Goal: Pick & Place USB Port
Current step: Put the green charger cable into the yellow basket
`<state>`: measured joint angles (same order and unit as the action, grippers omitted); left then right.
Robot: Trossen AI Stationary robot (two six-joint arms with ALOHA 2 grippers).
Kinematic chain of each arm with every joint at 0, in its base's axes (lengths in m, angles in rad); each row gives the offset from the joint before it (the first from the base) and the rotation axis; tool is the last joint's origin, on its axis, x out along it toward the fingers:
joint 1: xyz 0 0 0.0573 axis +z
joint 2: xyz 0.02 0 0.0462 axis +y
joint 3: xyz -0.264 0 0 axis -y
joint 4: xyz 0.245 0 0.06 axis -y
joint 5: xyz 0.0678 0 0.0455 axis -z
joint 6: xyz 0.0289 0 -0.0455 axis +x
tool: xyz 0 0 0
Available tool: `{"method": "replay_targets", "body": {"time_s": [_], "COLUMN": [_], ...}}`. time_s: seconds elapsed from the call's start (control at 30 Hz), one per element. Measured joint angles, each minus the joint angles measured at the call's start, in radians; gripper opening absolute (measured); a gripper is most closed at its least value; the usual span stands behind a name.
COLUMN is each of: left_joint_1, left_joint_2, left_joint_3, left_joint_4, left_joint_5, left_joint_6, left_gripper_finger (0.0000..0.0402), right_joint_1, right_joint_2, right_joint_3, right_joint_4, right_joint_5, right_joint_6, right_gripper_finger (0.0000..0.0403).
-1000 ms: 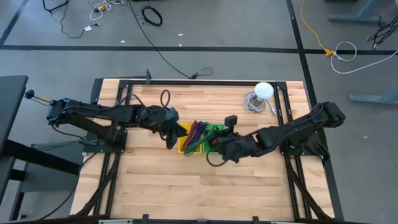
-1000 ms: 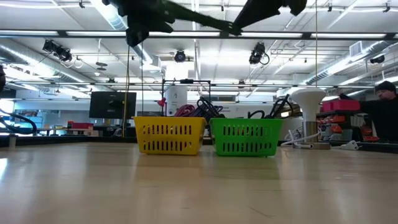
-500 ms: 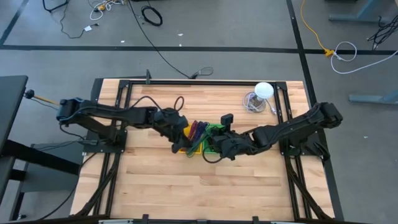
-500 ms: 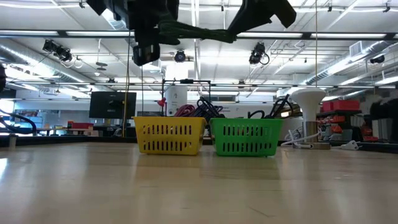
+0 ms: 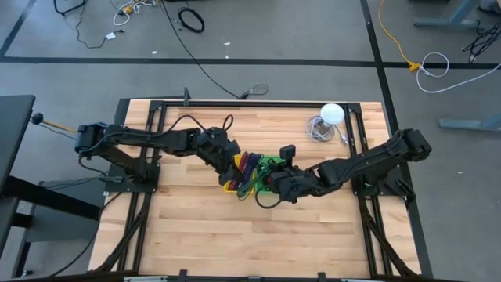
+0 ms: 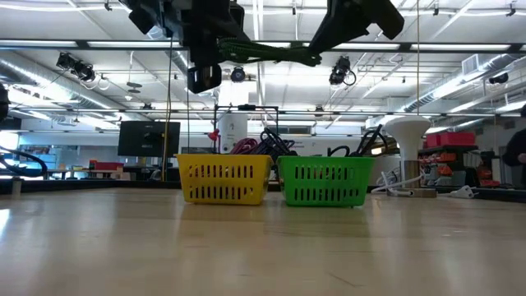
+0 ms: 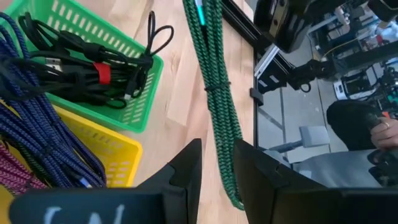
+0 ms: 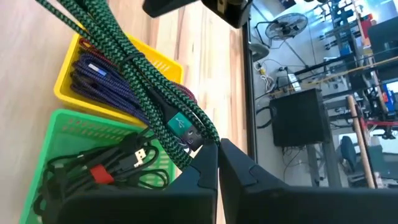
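Both arms are up over the two baskets mid-table, w/ a green braided USB cable [image 8: 134, 68] strung between them above the baskets.

Right end effector [image 8: 217, 152] is clenched on the cable's plug end; the green connector [image 8: 179, 124] sits right at its fingertips. Left end effector [image 7: 216, 163] straddles the same cable [image 7: 217, 106] farther along. Its fingers are partway apart w/ the bundle running between them; can't tell if the pads actually pinch it or just bracket it.

In the low view the cable [image 6: 271, 54] hangs nearly level between the two, well above the yellow basket [image 6: 223, 179] and green basket [image 6: 324, 182].

Yellow basket [image 5: 233, 185] holds blue and red braided cables; green basket [image 8: 56, 134] holds a black cable tied w/ a red strap.

Handling, as a guess:
- Light, floppy, coiled in several strands w/ a tie round the middle.
- Braid gives decent friction, so slip is unlikely.
- Loose loops could sag and snag a basket rim.
- Best grip prob. at the tie or the stiff plug body, not a single strand.
- Plug tip is the only part that might mind a hard squeeze.
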<state>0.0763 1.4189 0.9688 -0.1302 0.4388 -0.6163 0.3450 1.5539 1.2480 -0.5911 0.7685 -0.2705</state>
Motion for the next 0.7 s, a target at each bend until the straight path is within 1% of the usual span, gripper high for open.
{"method": "replay_targets", "body": {"time_s": [0.13, 0.47, 0.7], "left_joint_1": [-0.001, -0.03, -0.043], "left_joint_2": [0.0, 0.0, 0.0], "left_joint_3": [0.0, 0.0, 0.0], "left_joint_4": [0.006, 0.008, 0.009], "left_joint_5": [-0.005, -0.023, -0.027], "left_joint_6": [0.018, 0.008, 0.004], "left_gripper_finger": [0.0097, 0.0097, 0.0097], "right_joint_1": [-0.001, -0.026, -0.042], "right_joint_2": [0.0, 0.0, 0.0], "right_joint_3": [0.0, 0.0, 0.0], "right_joint_4": [0.0, 0.07, 0.14], "right_joint_5": [0.029, 0.028, 0.042], "right_joint_6": [-0.008, -0.08, -0.159], "right_gripper_finger": [0.0, 0.0, 0.0]}}
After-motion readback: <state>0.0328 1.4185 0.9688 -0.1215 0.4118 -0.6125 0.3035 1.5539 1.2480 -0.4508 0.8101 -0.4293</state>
